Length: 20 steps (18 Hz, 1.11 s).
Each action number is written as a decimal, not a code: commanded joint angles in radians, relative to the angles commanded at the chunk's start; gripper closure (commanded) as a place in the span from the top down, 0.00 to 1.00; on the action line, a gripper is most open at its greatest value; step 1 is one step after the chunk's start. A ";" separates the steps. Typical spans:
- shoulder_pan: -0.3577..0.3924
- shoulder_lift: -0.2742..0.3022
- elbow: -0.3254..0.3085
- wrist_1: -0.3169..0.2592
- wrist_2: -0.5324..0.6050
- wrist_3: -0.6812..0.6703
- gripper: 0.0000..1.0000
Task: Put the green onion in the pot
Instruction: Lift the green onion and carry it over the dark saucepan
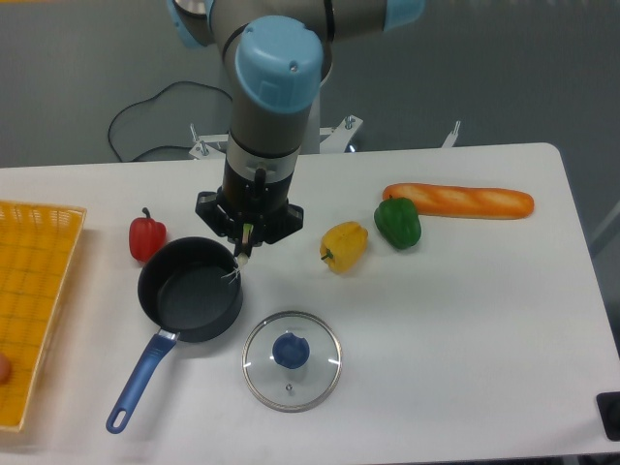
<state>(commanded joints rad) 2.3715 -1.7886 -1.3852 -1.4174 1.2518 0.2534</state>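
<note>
The green onion (pixel 240 265) hangs from the gripper (pixel 247 235), only its pale bulb end and fine roots showing below the tool, right over the right rim of the pot (pixel 190 289); the leaves are hidden behind the wrist. The jaws appear closed on the stalk, since it dangles from between them, though the fingers themselves are dark and hard to separate. The pot sits open and looks empty, its blue handle (pixel 139 380) pointing toward the front left. So the pick-up and most of the carry look done; what seems left is to bring the stalk fully over the pot's middle, lower it and let go. Because the onion is long, it may end up leaning on the rim rather than lying flat inside. Just in front of the pot lies 1 glass lid (pixel 291 359) with a blue knob. Behind the pot to the left stands 1 red bell pepper (pixel 146 236); to the pot's right are 1 yellow bell pepper (pixel 345 245), then 1 green bell pepper (pixel 398 222) and a baguette (pixel 459 201). A yellow basket (pixel 35 291) sits at the far left.
</note>
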 joint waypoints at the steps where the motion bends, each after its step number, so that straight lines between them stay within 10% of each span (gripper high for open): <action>1: 0.009 -0.002 0.006 0.002 -0.011 -0.044 0.11; 20: 0.008 -0.043 0.006 0.178 -0.032 -0.338 0.11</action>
<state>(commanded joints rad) 2.3792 -1.8315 -1.3790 -1.2395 1.2195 -0.0843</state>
